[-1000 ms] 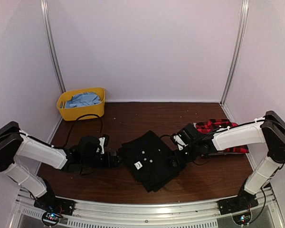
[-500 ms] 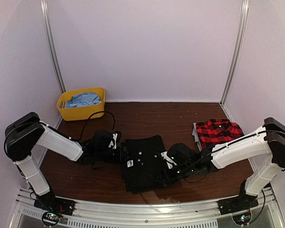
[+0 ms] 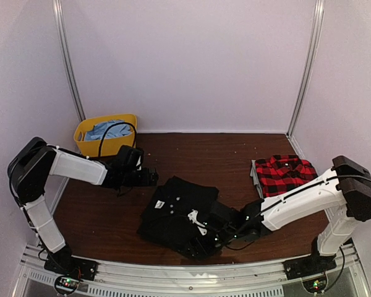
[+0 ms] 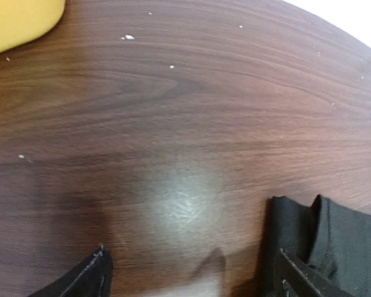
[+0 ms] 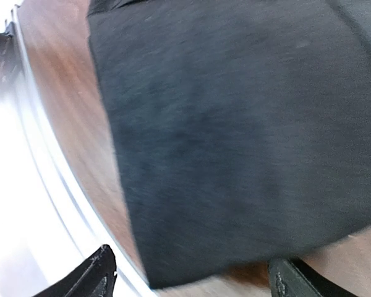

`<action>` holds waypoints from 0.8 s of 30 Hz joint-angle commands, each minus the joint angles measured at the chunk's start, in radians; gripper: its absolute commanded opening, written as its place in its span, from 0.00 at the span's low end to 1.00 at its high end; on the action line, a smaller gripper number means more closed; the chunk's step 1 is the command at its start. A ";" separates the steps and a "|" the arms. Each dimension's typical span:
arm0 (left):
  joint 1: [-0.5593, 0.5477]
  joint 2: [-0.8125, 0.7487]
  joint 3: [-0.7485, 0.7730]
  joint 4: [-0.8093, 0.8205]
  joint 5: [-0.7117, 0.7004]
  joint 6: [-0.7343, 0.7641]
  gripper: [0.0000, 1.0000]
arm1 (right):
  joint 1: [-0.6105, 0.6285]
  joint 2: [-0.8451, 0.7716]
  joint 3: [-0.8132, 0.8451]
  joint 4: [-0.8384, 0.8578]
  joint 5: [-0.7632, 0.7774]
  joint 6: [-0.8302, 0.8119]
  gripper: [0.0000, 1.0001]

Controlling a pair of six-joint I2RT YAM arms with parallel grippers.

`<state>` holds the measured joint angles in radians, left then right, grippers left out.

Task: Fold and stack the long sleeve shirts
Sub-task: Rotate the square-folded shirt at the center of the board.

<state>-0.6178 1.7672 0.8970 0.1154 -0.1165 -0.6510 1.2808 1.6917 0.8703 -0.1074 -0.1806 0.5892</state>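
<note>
The plain black shirt [image 3: 176,210] lies folded on the table, near the front middle. The red-and-black plaid shirt [image 3: 284,174] lies folded at the right. My left gripper [image 3: 152,179] is open and empty over bare wood, just left of the black shirt's far corner [image 4: 334,232]. In its wrist view the left gripper [image 4: 195,278] has only table between its jaws. My right gripper [image 3: 203,232] is open, low at the black shirt's near right edge. In its wrist view the right gripper [image 5: 188,275] shows the black cloth [image 5: 235,124] filling the space ahead of its spread fingers.
A yellow bin [image 3: 106,137] with light blue cloth stands at the back left; its corner shows in the left wrist view [image 4: 18,18]. The metal front rail [image 3: 191,272] runs close by the right gripper and shows in the right wrist view [image 5: 25,204].
The black shirt has shifted and turned toward the near left. My left gripper has pulled back off it toward the far left. My right gripper has moved left along the shirt's near edge.
</note>
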 commanded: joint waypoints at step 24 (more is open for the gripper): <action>-0.360 -0.571 -0.463 -0.056 0.094 -0.295 0.95 | -0.560 0.289 0.458 -0.163 -0.163 -0.414 0.94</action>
<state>-0.9398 1.2163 0.4591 0.0750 -0.0460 -0.8604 0.7368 1.9232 1.2835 -0.2256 -0.2649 0.2264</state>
